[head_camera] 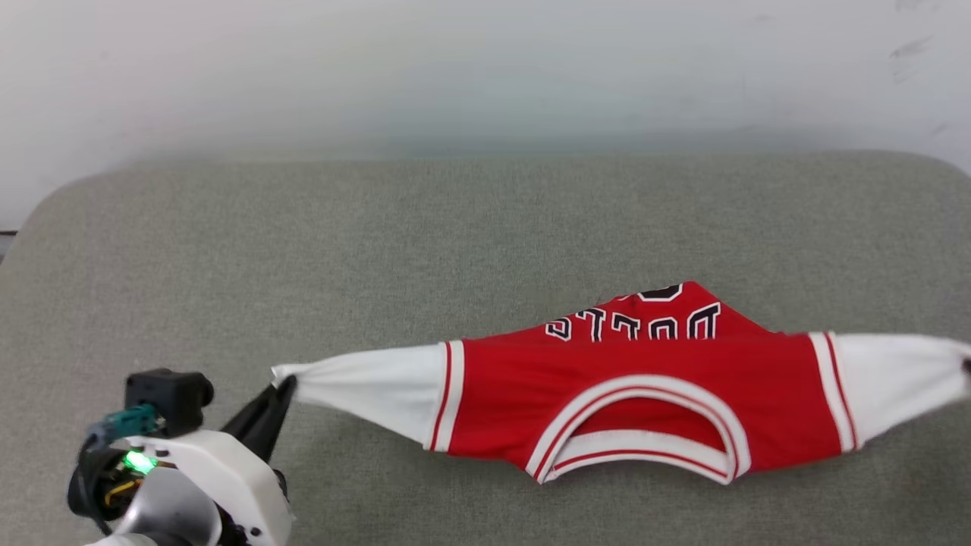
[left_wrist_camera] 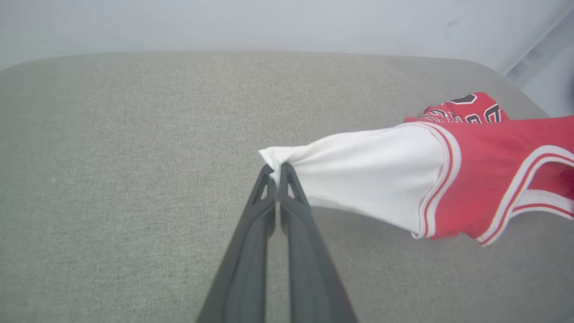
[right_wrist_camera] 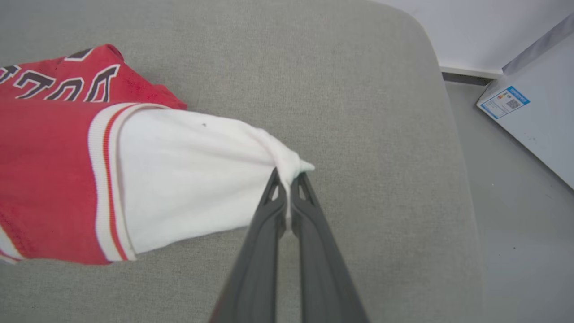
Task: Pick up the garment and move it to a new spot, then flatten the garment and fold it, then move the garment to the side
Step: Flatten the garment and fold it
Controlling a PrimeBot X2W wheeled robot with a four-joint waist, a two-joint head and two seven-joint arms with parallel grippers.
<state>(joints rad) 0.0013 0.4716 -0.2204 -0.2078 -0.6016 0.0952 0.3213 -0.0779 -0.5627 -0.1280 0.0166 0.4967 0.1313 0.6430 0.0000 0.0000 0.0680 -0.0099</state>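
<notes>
The garment [head_camera: 637, 379], a red jersey with white short sleeves and striped trim, hangs stretched sideways just above the grey surface, collar toward me and part of the black lettering showing at its far edge. My left gripper [head_camera: 284, 387] is shut on the tip of the left sleeve [left_wrist_camera: 358, 172], seen close up in the left wrist view with the gripper [left_wrist_camera: 278, 169] pinching the bunched cloth. My right gripper [right_wrist_camera: 289, 175] is shut on the tip of the other sleeve [right_wrist_camera: 188, 175], which reaches the right edge of the head view.
The grey fabric-covered table [head_camera: 379, 243] has rounded far corners and a pale wall behind it. Its right edge [right_wrist_camera: 453, 148] drops to a grey floor, where a white box with a blue label [right_wrist_camera: 529, 121] stands.
</notes>
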